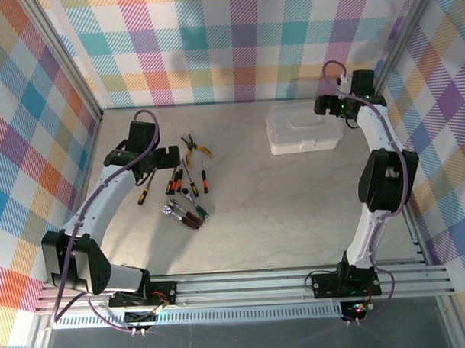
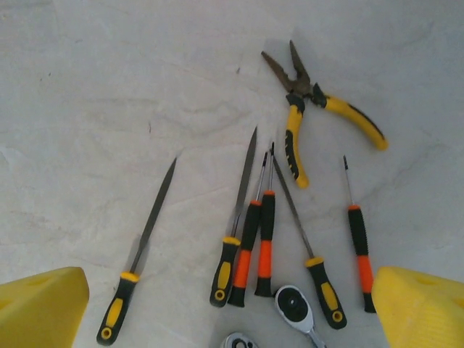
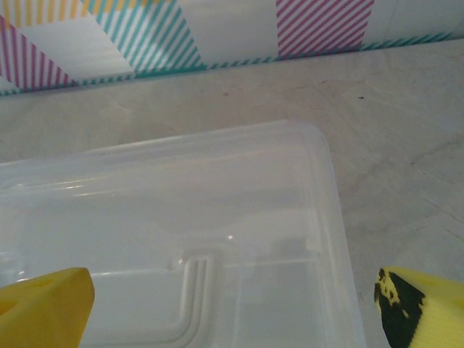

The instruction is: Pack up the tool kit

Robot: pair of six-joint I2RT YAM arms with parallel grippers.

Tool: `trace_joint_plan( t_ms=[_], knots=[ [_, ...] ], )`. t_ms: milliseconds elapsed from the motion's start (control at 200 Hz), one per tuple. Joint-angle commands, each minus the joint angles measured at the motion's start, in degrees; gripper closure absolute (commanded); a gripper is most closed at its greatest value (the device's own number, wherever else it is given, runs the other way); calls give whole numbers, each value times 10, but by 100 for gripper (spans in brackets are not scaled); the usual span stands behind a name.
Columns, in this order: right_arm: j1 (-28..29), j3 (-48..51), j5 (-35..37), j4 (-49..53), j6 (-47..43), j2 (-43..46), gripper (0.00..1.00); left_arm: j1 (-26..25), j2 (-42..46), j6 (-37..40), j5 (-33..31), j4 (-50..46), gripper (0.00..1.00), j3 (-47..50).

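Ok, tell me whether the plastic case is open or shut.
Shut: the case has its lid lying flat on top, with no gap visible.

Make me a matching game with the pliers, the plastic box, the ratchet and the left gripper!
Things:
1. pliers
2. plastic box
3. ratchet
4. left gripper

Matches:
A. see-through white
B. open, above the tools
C. shiny silver
D. yellow-and-black handles

Pairs: 1-D, 2-A, 3-C, 4-B
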State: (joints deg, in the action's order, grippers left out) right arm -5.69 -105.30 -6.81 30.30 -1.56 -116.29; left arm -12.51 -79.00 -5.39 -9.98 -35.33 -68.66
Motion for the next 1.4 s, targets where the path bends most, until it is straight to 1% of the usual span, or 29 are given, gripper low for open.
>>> trace_joint_plan(
  t_ms=[0,150,295,470,635,725,785,850,960,1020,1095,1180,1255,1305,1390],
  knots=[
    [-3,-45,-25,65,-35,-19,1,-10,-3,-11,-15,-39,0,-9],
    [-3,-21,-40,62,-35,-32,1,-11,-19,-11,1,-41,0,-10],
    [-3,29,-23,41,-31,-23,1,-14,-38,-7,10,-37,0,-18],
    [1,121,2,4,-10,35,1,-22,-57,-8,15,-28,0,-31],
    [12,202,-14,-20,15,97,1,-47,-83,-5,17,-19,0,-51],
    [37,239,-15,-15,39,132,1,-62,-100,-6,20,-11,0,-62],
    [60,267,-9,-7,72,160,1,-73,-114,-7,23,-8,0,-71],
    [95,298,17,14,124,195,1,-83,-129,-7,26,-4,0,-82],
    [143,362,36,35,207,266,1,-102,-157,-8,37,4,0,-98],
    [156,388,42,50,239,310,1,-113,-174,-8,45,7,0,-107],
    [160,409,57,77,255,358,1,-127,-198,-7,50,11,0,-119],
    [160,403,83,105,238,391,1,-145,-225,-6,60,11,0,-132],
    [160,385,99,102,203,390,1,-160,-246,-7,68,18,0,-141],
    [160,366,87,85,168,373,1,-166,-259,-8,71,26,0,-145],
    [160,335,38,28,99,331,1,-174,-285,-12,73,40,0,-154]
  ],
)
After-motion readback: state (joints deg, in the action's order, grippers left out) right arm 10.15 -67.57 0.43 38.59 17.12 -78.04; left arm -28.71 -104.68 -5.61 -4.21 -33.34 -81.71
